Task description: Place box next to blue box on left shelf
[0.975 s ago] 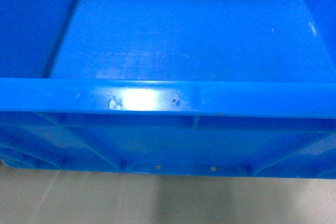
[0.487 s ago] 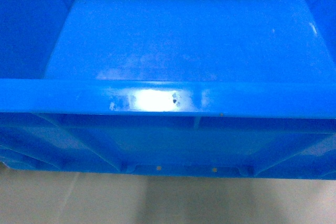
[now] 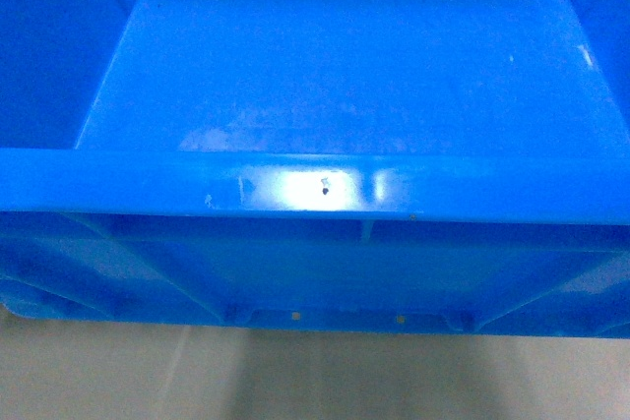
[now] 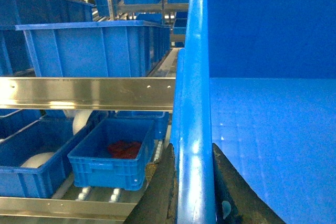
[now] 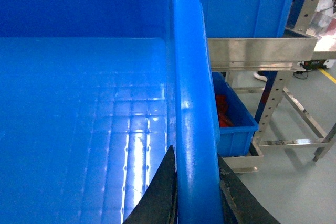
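The box (image 3: 315, 187), a large bright-blue crate, fills the head view; I look over its near rim onto its smooth bare floor. My left gripper (image 4: 193, 153) is shut on the box's left rim (image 4: 195, 103), one dark finger on each side of the rim. In the same way my right gripper (image 5: 195, 156) is shut on the right rim (image 5: 189, 77). A large blue box (image 4: 94, 48) stands on the upper level of the left shelf (image 4: 89, 93), to the left of the held box. Neither gripper shows in the head view.
Below the left shelf's metal rail sits a smaller blue bin (image 4: 113, 156) with something red in it, on rollers. On the right, another blue crate (image 5: 247, 3) stands on a metal rack (image 5: 257, 51) over a bin (image 5: 233, 119). Pale floor (image 3: 315, 381) lies under the box.
The bright glare on the box's near rim has slid to the right and a little more of the crate's floor shows. Both grips look unchanged.
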